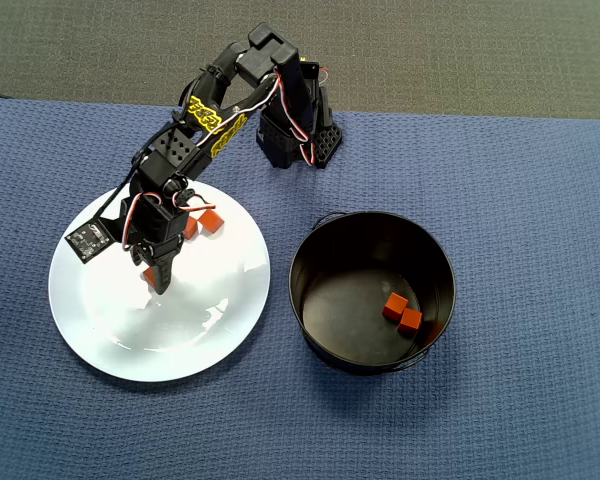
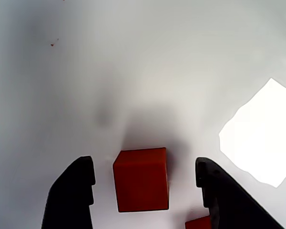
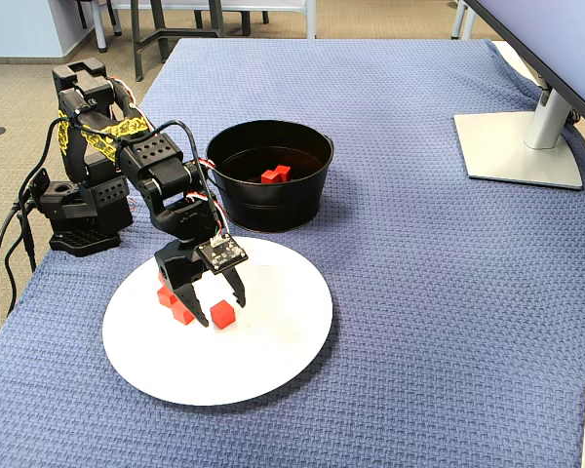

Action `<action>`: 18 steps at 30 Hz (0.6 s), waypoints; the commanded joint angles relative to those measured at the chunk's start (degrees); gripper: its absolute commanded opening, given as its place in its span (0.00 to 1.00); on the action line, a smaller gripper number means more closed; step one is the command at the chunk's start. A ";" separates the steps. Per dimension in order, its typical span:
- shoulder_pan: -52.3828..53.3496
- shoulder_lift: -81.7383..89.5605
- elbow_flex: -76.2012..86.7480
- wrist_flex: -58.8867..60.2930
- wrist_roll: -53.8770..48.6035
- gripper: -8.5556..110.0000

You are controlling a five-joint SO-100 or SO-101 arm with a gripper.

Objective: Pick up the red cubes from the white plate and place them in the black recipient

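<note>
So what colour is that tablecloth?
Blue, with a woven texture, clearest in the fixed view: the tablecloth.

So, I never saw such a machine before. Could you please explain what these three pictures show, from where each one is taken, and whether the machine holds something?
It is a small black robot arm with a two-finger gripper for picking things up. One picture looks straight down from above, one looks from the side of the table, and one comes from a camera on the arm's wrist, so the dark fingers appear at its bottom edge. On the blue cloth lie a white plate with small red cubes and a black pot already containing two cubes. The gripper holds nothing yet: it is open, low over the plate, with one cube between its fingers, which do not touch it.
</note>
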 commanded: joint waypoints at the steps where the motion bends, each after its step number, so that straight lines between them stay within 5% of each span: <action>1: -0.62 0.26 -0.09 -2.02 -0.88 0.23; 12: -1.41 1.76 4.66 -4.92 -1.58 0.19; 18: -1.67 1.76 4.57 -6.42 0.70 0.07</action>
